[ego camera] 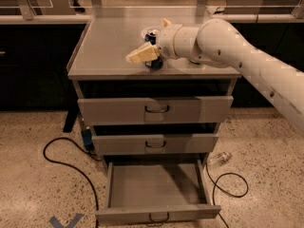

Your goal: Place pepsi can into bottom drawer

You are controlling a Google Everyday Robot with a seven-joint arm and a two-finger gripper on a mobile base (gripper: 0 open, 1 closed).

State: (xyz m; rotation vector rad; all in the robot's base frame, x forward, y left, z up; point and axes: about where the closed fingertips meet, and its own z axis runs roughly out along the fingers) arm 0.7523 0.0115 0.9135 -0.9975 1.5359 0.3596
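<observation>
The pepsi can, dark blue with a silver top, stands upright on the grey cabinet top near its front middle. My gripper reaches in from the right at can height. It is open, with one cream finger in front-left of the can and the other behind it, so the can sits between them and is partly hidden. The bottom drawer is pulled fully out below, with nothing in it. The two shallower drawers above it are slightly ajar.
My white arm stretches across the cabinet's right side. A black cable loops on the floor at left, another at right near a clear plastic bottle. Blue tape marks the floor at front left.
</observation>
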